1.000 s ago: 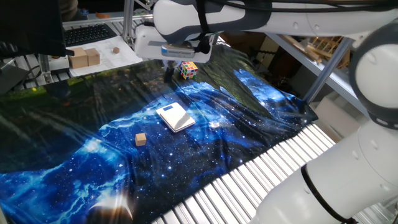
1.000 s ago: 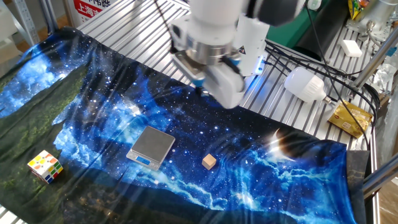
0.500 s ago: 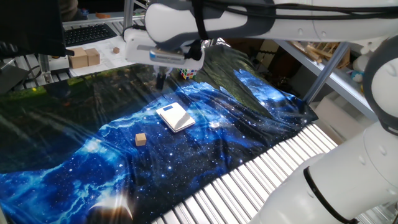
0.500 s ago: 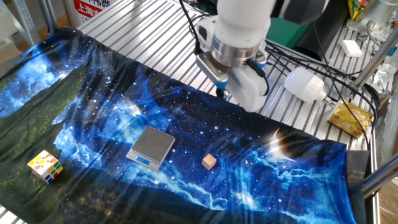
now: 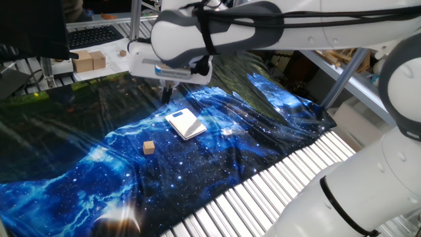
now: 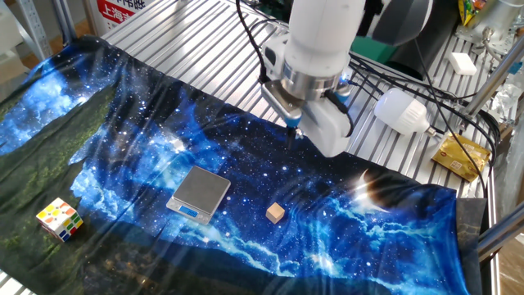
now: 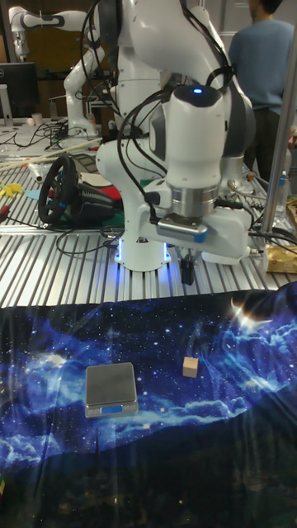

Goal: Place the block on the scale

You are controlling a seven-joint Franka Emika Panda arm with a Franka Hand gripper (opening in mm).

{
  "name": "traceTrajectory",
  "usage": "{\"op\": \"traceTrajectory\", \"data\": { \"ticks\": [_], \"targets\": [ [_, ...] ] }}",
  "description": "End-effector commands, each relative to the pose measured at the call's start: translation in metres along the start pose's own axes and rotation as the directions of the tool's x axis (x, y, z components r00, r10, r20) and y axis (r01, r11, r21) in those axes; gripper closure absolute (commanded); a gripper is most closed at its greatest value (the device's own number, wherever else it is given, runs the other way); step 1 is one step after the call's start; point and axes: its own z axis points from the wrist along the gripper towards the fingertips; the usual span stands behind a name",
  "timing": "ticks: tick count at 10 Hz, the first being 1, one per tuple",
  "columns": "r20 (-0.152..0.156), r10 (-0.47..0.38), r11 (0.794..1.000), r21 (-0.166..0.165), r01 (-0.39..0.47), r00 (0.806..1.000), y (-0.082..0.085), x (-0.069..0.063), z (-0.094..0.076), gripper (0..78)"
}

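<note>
The block (image 5: 149, 147) is a tiny tan wooden cube lying alone on the blue galaxy cloth; it also shows in the other fixed view as block (image 6: 275, 213) and in the tall view as block (image 7: 190, 367). The scale (image 5: 185, 123) is a small flat square plate a short way from it, seen too as scale (image 6: 199, 193) and scale (image 7: 110, 388). My gripper (image 5: 166, 92) hangs in the air above the cloth, beyond the scale, touching nothing. In the tall view the gripper (image 7: 187, 272) is well above the block. Its dark fingertips (image 6: 292, 128) look close together, but the gap is unclear.
A multicoloured puzzle cube (image 6: 60, 219) sits near the cloth's corner. Larger pale wooden blocks (image 5: 89, 61) lie on paper at the back. A white bulb-shaped object (image 6: 401, 111) and a yellow box (image 6: 460, 156) rest on the metal slats. A steering wheel (image 7: 62, 190) stands by the robot's base.
The gripper has travelled sideways away from the puzzle cube, over the scale's far side, and a little lower. Block and scale have not moved.
</note>
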Motion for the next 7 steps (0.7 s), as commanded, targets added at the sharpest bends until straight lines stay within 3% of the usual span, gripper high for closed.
{"op": "traceTrajectory", "data": {
  "ticks": [1, 4, 7],
  "targets": [
    [0.003, -0.005, 1.000, -0.002, 0.005, 1.000, 0.0007, 0.0001, -0.0015, 77.6],
    [0.020, -0.015, 1.000, 0.002, 0.015, 1.000, 0.0007, 0.0000, -0.0016, 77.6],
    [0.002, 0.003, 1.000, 0.005, -0.003, 1.000, 0.0007, 0.0000, -0.0016, 77.6]
  ]
}}
